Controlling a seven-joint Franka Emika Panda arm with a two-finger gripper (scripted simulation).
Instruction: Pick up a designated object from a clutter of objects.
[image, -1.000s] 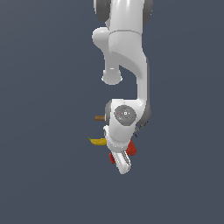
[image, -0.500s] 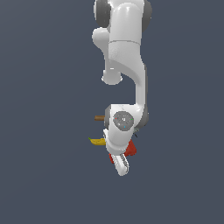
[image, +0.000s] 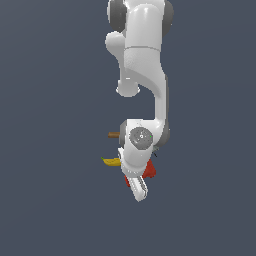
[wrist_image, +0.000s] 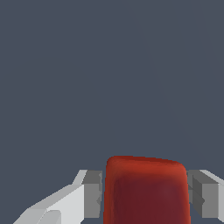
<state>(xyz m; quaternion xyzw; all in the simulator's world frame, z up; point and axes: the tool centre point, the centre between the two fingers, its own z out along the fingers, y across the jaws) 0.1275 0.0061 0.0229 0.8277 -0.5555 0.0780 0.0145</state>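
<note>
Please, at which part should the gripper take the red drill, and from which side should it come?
Probably the blocky body of the red drill, from directly above. In the wrist view that block sits between the two grey fingers, with narrow gaps on both sides, so its flat flanks suit the pads. In the exterior view the arm hides most of the drill, so other parts cannot be judged.

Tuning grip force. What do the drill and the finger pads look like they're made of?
Drill: smooth red body with a faint sheen and rounded edges, which looks like moulded plastic; being a render, that is only a guess. Finger pads: flat matte grey blocks, possibly rubber or plain plastic; the look doesn't settle it. They sit on glossy white fingers on either side of the drill.
</note>
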